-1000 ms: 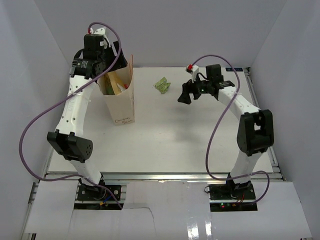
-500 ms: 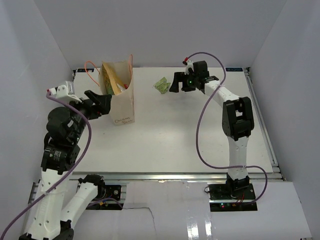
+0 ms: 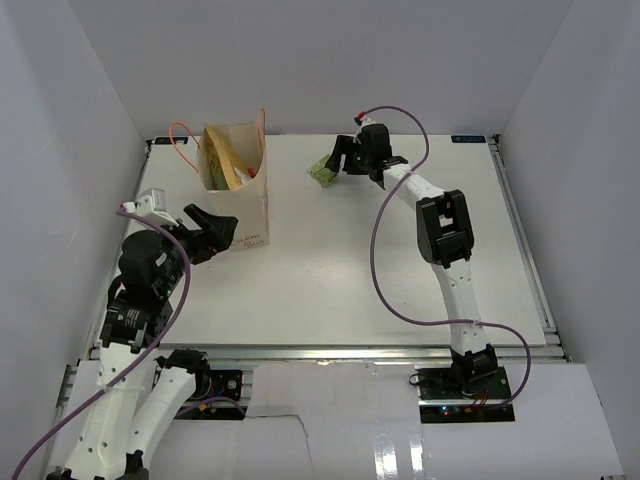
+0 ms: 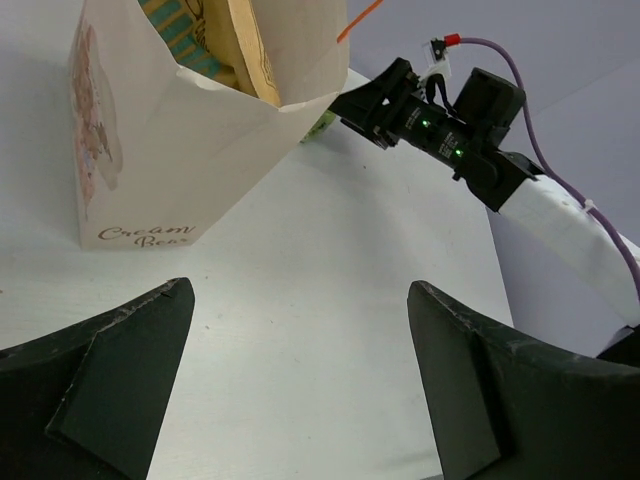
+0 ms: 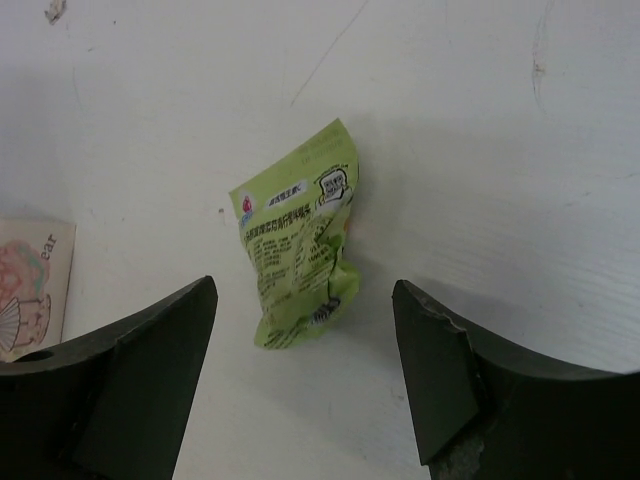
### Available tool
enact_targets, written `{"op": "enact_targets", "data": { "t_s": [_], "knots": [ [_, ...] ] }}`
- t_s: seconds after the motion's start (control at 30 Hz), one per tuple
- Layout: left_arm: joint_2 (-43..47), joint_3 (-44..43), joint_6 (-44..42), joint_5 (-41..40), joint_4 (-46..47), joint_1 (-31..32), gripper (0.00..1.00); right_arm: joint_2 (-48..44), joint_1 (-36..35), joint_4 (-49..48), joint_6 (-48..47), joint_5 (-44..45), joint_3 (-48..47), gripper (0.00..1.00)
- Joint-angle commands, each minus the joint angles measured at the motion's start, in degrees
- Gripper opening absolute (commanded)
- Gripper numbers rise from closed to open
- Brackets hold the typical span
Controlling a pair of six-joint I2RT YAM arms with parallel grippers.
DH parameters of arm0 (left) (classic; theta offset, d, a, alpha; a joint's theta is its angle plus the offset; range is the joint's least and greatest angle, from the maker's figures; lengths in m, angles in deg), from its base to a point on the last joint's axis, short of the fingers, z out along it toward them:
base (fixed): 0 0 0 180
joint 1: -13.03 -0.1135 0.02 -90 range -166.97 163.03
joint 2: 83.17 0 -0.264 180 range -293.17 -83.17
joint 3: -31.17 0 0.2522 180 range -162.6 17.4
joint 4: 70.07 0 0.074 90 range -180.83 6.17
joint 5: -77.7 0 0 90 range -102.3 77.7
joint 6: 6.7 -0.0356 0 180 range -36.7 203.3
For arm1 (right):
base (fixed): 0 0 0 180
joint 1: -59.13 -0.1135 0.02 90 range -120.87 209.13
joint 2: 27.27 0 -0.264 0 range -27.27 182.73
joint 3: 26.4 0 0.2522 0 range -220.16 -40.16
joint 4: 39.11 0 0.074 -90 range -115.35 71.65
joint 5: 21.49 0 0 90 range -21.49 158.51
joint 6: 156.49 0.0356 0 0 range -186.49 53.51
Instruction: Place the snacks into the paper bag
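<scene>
The cream paper bag (image 3: 240, 195) stands upright at the back left, with orange handles and a tan pouch (image 3: 228, 162) inside; it also shows in the left wrist view (image 4: 170, 150). One green snack packet (image 3: 322, 171) lies on the table at the back centre, and in the right wrist view (image 5: 298, 250). My right gripper (image 3: 337, 162) is open and hovers just above it, the packet lying between and ahead of the jaws. My left gripper (image 3: 222, 232) is open and empty, raised high beside the bag's near side. The other snacks are hidden.
The white table (image 3: 380, 270) is enclosed by grey walls on three sides. The right arm (image 4: 470, 140) stretches far across to the back centre, with its purple cable looping over the table.
The right gripper has moved left to above the green packet. The left arm has pulled back from over the bag and come down to the near left.
</scene>
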Motion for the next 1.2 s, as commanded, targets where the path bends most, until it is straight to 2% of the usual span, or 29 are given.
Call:
{"op": "enact_targets", "data": {
  "t_s": [0.0, 0.2, 0.3, 0.4, 0.43, 0.53, 0.6, 0.67, 0.7, 0.73, 0.8, 0.83, 0.9, 0.93, 0.97, 1.03, 1.17],
  "knots": [
    [-0.8, 1.2, 1.6, 3.1, 1.2, -0.3, 0.98, 2.9, -0.8, -6.2, 2.8, 5.1, -4.3, 0.76],
    [-0.4, 3.9, 3.4, 7.4, 3.4, -0.2, 0.98, 6.7, -1.8, -8.0, 5.2, 4.7, -5.7, 0.65],
    [-0.3, 5.1, 4.0, 9.6, 4.5, -0.2, 0.98, 6.8, -2.3, -8.1, 5.9, 3.9, -4.4, 0.48],
    [-0.8, 6.3, 5.2, 11.7, 6.2, -0.3, 0.98, 5.4, -2.1, -8.1, 5.9, 3.3, -2.1, 0.38],
    [-1.7, 6.6, 5.8, 12.6, 7.0, -0.2, 0.98, 4.5, -2.0, -8.1, 5.8, 2.9, -1.4, 0.31],
    [-5.3, 8.0, 8.2, 17.7, 11.4, -0.2, 0.98, 1.3, -1.1, -8.3, 3.8, 0.1, 1.4, 0.16],
    [-7.5, 9.5, 10.8, 21.2, 15.8, 0.0, 0.98, -1.1, 0.0, -8.6, 1.8, -4.8, 5.5, 0.08],
    [-11.1, 10.5, 12.2, 23.1, 18.7, 0.4, 0.98, -6.5, 1.0, -10.5, -0.1, -12.8, 10.3, 0.08],
    [-12.3, 11.0, 13.1, 24.1, 21.1, 1.4, 0.98, -10.6, 2.0, -10.9, -1.4, -15.9, 15.8, 0.08],
    [-14.9, 11.4, 13.4, 24.7, 22.3, 2.2, 0.98, -12.6, 2.4, -10.9, -2.8, -23.9, 18.5, 0.08],
    [-17.8, 12.0, 14.0, 25.6, 26.0, 5.5, 0.98, -18.3, 4.1, -9.2, -7.7, -33.8, 23.6, 0.08],
    [-19.2, 12.2, 14.4, 25.3, 27.4, 7.0, 0.98, -20.2, 4.5, -7.8, -9.2, -41.5, 29.0, 0.08],
    [-23.8, 12.1, 14.6, 24.6, 31.9, 11.7, 0.98, -27.4, 5.1, -5.2, -14.1, -46.6, 36.0, 0.08],
    [-27.0, 12.0, 14.7, 24.2, 33.3, 12.9, 0.98, -30.1, 5.2, -5.1, -15.4, -49.3, 43.8, 0.08],
    [-28.7, 11.8, 14.7, 24.3, 35.6, 14.8, 0.98, -35.4, 5.2, -4.9, -16.7, -50.5, 47.6, 0.09],
    [-31.9, 11.1, 14.6, 25.1, 37.3, 16.2, 0.98, -40.4, 5.2, -4.8, -18.7, -52.6, 56.4, 0.08],
    [-39.0, 7.7, 13.1, 27.6, 38.0, 18.5, 0.98, -50.0, 5.2, -4.6, -19.5, -54.1, 65.0, 0.08]
  ]
}}
